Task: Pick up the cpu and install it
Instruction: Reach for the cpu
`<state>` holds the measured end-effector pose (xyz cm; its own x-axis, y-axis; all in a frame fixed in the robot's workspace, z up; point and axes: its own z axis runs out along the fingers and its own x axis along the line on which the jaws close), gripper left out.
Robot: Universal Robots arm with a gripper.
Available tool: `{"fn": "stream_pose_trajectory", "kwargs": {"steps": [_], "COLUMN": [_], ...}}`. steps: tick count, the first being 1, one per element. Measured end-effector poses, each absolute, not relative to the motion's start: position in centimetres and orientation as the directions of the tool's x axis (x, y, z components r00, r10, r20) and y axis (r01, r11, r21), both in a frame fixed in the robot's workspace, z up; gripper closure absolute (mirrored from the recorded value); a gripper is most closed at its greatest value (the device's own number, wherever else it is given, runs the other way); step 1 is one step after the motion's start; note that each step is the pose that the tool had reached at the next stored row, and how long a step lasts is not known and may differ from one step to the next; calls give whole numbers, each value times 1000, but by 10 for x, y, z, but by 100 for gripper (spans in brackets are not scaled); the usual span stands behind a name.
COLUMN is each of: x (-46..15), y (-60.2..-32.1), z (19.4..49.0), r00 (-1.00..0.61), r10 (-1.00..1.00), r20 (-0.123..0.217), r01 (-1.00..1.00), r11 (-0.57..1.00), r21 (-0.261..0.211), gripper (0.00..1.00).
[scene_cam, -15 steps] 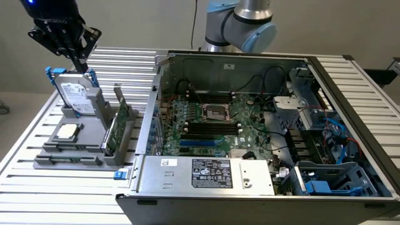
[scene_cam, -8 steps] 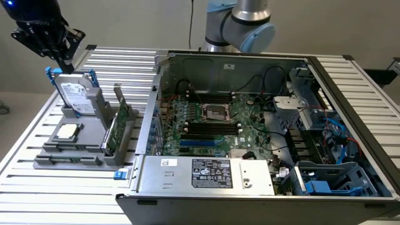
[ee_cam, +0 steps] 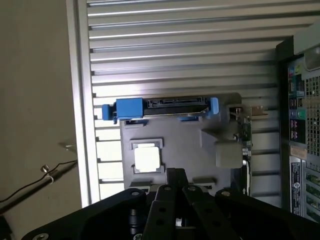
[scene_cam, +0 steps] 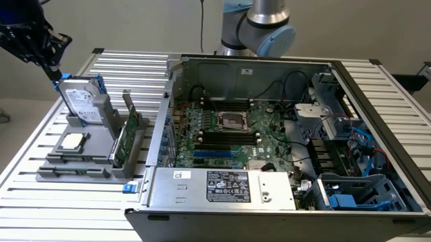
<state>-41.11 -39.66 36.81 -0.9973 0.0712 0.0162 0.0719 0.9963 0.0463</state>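
Claw closed, empty, hovering over middle of gray holder on slatted tabletop. Cpu lies flat in holder recess, near upright hard drive, outside open computer case.

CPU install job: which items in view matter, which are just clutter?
Job: small square silvery cpu in grey holder; metal-framed motherboard socket; black gripper.
Lying about: silver hard drive with blue handles; upright green circuit card.
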Motion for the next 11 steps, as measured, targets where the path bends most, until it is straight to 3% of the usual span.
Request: {"fn": "stream_pose_trajectory", "kwargs": {"steps": [11], "x": [-433], "y": [-396], "z": [363], "r00": [-998], "r10": [65], "r20": [26], "r01": [66], "r11": [997], "r21": [46], "gripper": [89]}}
